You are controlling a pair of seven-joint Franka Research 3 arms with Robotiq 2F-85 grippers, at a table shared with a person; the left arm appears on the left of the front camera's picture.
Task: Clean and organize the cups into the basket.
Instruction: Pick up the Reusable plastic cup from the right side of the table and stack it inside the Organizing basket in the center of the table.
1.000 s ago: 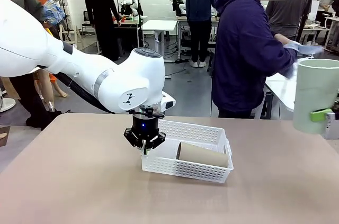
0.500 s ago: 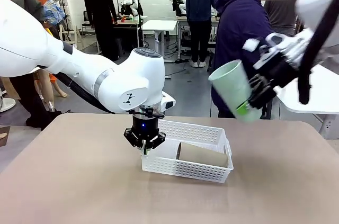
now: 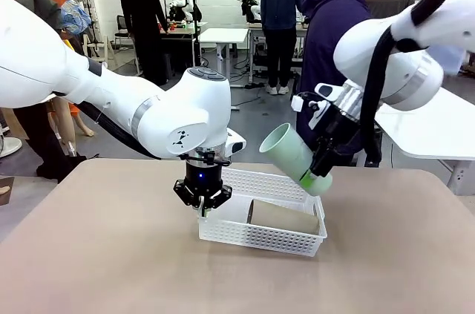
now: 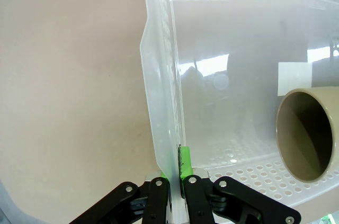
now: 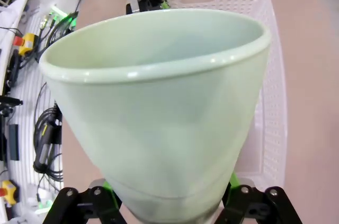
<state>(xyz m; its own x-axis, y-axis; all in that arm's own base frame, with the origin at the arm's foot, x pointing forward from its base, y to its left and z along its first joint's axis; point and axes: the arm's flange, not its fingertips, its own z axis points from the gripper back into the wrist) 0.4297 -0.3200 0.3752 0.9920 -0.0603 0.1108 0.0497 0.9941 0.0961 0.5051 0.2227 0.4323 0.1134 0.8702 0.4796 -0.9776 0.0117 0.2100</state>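
Observation:
The white mesh basket [image 3: 297, 240] sits mid-table with a tan-brown cup [image 3: 283, 217] lying on its side inside, mouth toward the left. My left gripper [image 3: 202, 208] is shut on the basket's left rim [image 4: 164, 128]; the left wrist view shows the green pads [image 4: 185, 161] pinching that wall, and the tan cup's open mouth [image 4: 306, 134] at right. My right gripper [image 3: 315, 171] is shut on the base of a pale mint-green cup [image 3: 291, 157], held tilted above the basket's far right side. In the right wrist view the green cup [image 5: 159, 102] looms large, with the basket [image 5: 273, 91] below.
A person in a dark hooded top [image 3: 338, 69] stands at the far side of the table. A white side table [image 3: 438, 132] is at the right. The brown tabletop [image 3: 111, 254] spreads around the basket. More people and benches stand far back.
My right arm has carried the mint-green cup from the far right edge leftward and down, tilting it, to just above the basket. The left gripper and basket have not moved.

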